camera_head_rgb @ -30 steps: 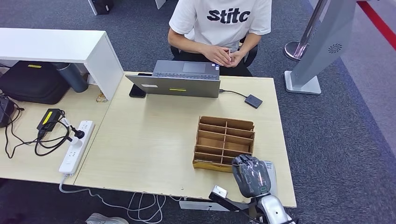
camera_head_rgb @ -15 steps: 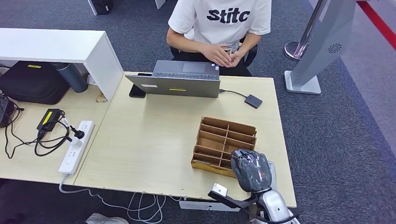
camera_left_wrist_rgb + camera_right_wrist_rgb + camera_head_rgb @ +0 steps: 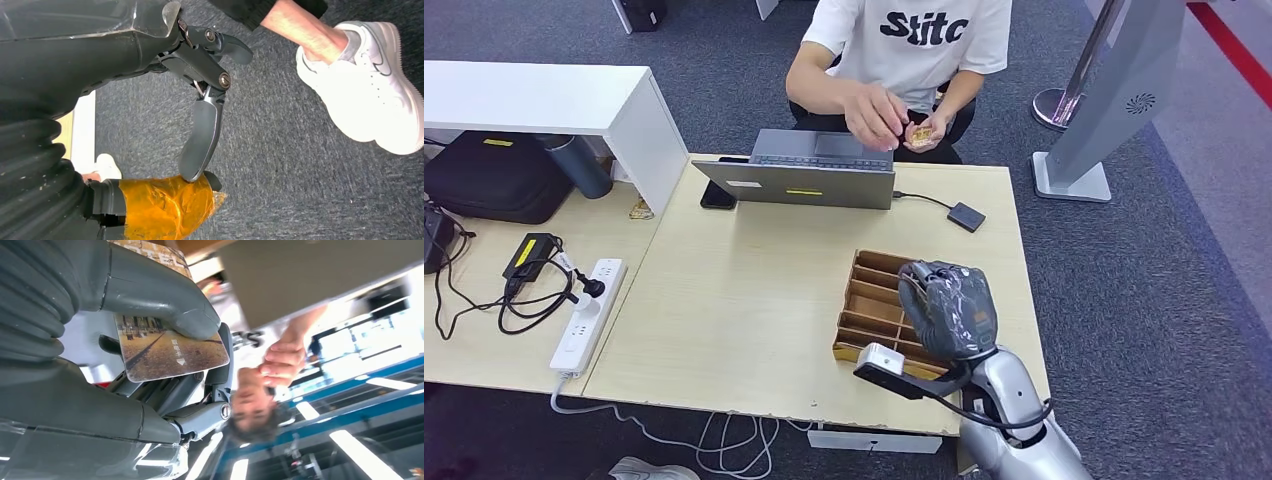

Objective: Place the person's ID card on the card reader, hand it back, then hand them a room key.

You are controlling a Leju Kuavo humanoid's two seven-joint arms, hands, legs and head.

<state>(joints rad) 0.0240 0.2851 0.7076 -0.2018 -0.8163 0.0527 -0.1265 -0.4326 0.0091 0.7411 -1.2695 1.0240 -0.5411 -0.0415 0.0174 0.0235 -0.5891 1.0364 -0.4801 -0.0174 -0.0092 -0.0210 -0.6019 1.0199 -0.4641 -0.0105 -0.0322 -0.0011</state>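
Right hand, raised over the cardboard organizer at the table's near right, pinches the room key under its thumb; the person's hands wait far across, beyond the laptop; left hand hangs low, fingertip against thumb, holding nothing.

The pale wood-grain laminate tabletop looks smooth and matt. On it the brown corrugated-cardboard divider tray shows dull paper walls. The grey laptop has a brushed, metallic lid. The right hand wears a glossy, crinkled clear plastic wrap over dark fingers; in the right wrist view its grey ribbed rubbery cover and thick matt plastic thumb press a glossy printed plastic card. The left hand shows dull metal links above rough grey carpet.
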